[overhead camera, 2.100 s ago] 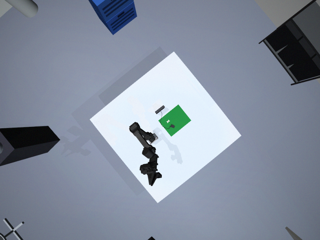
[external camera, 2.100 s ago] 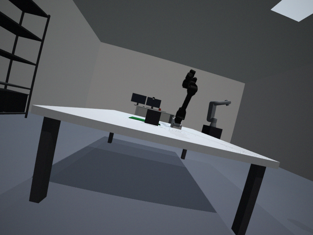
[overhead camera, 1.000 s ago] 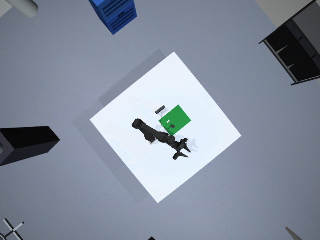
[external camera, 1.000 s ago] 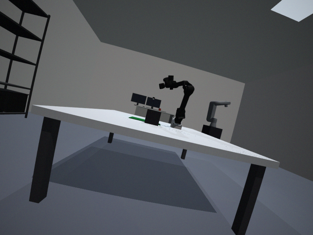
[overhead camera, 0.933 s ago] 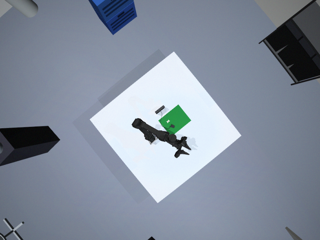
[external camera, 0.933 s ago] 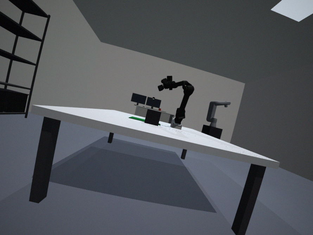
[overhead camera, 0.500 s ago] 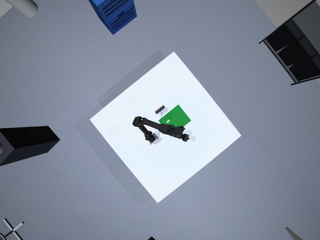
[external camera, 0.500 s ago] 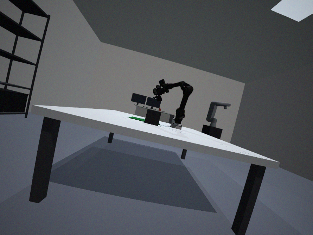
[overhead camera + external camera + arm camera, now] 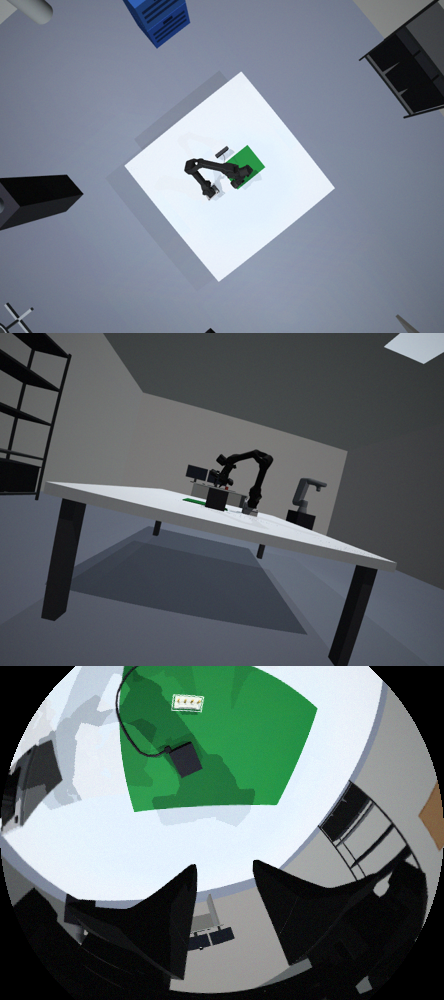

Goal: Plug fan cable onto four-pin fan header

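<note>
The green board [image 9: 253, 156] [image 9: 192, 500] [image 9: 280, 741] lies flat on the table. The white four-pin header [image 9: 188, 702] shows bare pins in the wrist view. The dark plug [image 9: 186, 759] lies on the board, apart from the header, with its black cable [image 9: 125, 732] curving away from one end. A dark upright block, seemingly the fan [image 9: 222, 151] [image 9: 216, 498], stands beside the board with the cable leading to it. My gripper [image 9: 225, 867] is open, its fingers parted and empty, above the table and apart from the plug. In the top view the arm hides the plug and header.
The white table [image 9: 279, 215] [image 9: 118, 494] carries the arm's base [image 9: 212, 193] [image 9: 250, 508] to one side of the board. The upright dark block is near the board's edge. Shelves [image 9: 405, 71] [image 9: 25, 376] and a blue cabinet [image 9: 168, 28] stand away from the table.
</note>
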`<state>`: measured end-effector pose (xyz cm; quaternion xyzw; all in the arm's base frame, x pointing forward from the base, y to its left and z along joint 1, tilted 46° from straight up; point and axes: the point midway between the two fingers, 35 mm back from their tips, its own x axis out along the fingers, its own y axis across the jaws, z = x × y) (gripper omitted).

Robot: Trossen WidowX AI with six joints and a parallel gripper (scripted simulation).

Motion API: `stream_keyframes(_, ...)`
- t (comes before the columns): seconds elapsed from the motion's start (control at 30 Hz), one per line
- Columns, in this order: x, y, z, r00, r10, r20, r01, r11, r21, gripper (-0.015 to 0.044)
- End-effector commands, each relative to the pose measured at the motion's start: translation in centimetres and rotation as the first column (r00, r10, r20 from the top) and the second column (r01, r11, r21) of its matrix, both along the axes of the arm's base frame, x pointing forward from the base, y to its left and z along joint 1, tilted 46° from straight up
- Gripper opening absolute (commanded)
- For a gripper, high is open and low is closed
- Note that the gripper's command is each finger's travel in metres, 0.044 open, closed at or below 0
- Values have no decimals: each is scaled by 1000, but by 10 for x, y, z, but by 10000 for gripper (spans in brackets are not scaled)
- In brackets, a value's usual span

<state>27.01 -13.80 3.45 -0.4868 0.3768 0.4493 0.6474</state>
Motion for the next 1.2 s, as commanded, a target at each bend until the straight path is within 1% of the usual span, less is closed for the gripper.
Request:
stream_keyframes(0.0, -12, 52, 4, 923, 382, 41, -384, 922, 51, 210)
stream_keyframes(0.3, -11, 54, 2, 923, 382, 41, -384, 922, 51, 210)
stream_keyframes(0.53, -7, 98, -40, 923, 382, 43, -384, 922, 52, 210)
stream_keyframes(1.17, -5, 116, -59, 923, 382, 43, -384, 922, 53, 210)
